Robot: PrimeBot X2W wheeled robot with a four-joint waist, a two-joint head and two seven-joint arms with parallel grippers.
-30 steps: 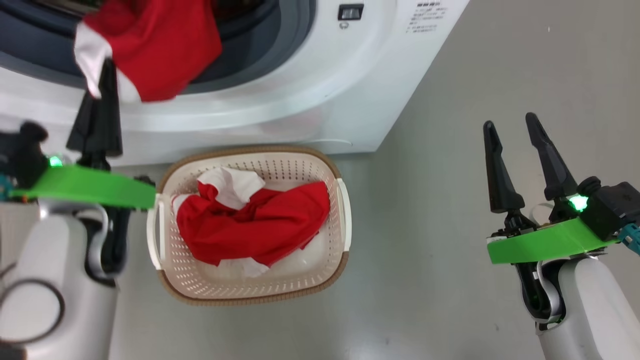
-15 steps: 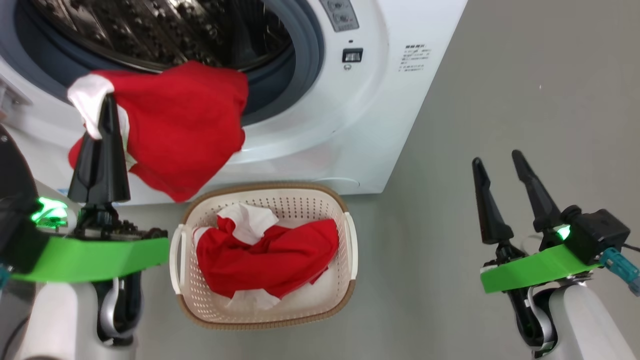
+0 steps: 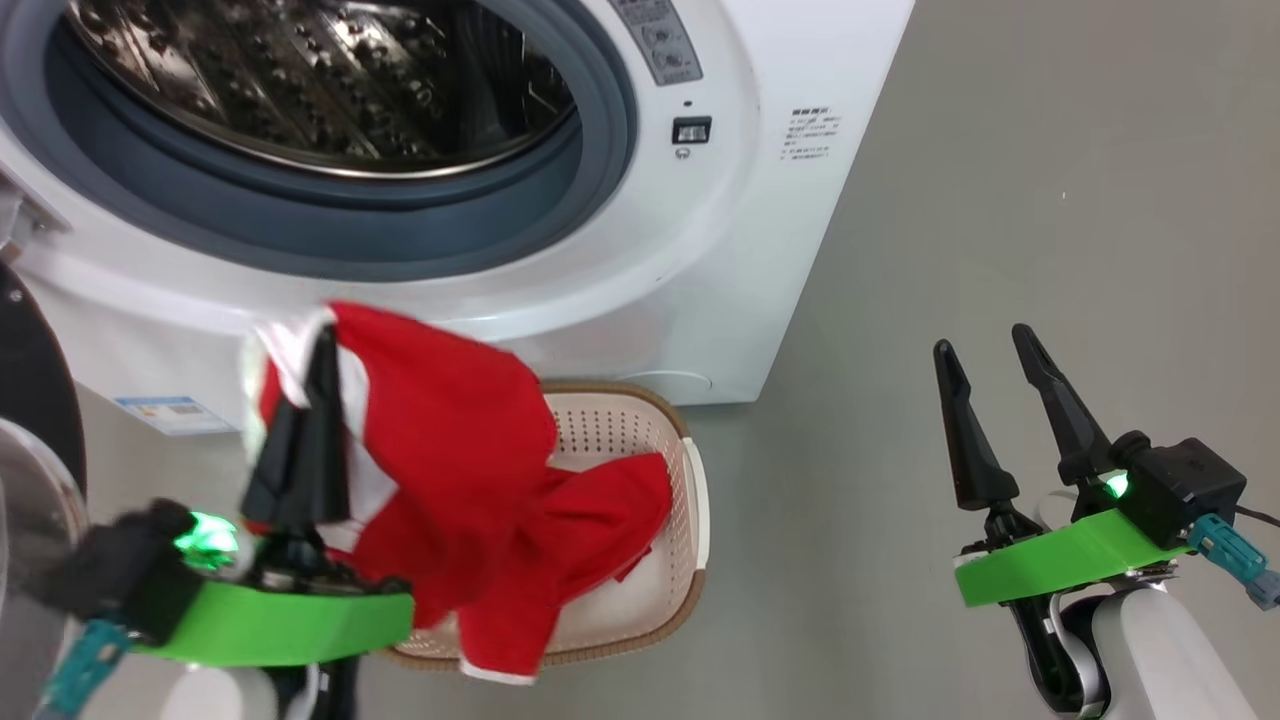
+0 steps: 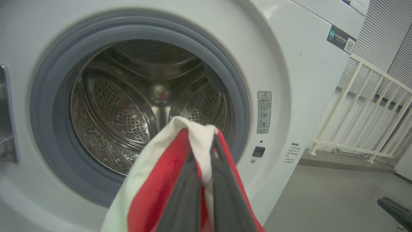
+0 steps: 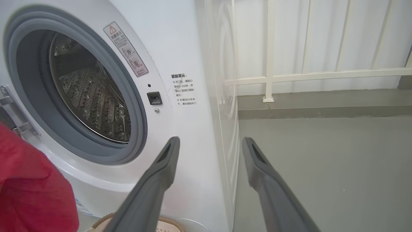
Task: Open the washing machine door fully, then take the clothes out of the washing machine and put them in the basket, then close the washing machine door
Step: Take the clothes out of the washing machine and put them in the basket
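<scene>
Step in hand: unloading, carrying clothes to the basket [image 3: 692, 520]. The left gripper [image 3: 322, 345] has its jaws pressed together on the white-trimmed edge of a red garment [image 3: 440, 440], which hangs above the basket's left half; its lower hem crosses the basket's near rim. A second red garment [image 3: 600, 510] lies inside the basket. The washing machine [image 3: 720, 250] stands directly behind the basket, and what shows of the drum [image 3: 320, 90] is bare steel. The washing machine door [image 3: 35, 400] stands swung open to the basket's left. The right gripper [image 3: 985, 345] hovers well to the basket's right, jaws wide apart, holding and touching nothing. Judgement: next move calls for bringing the left gripper toward the basket's centre and lowering it before parting the jaws, so the hem lands inside the rim. Door closing not yet done.
</scene>
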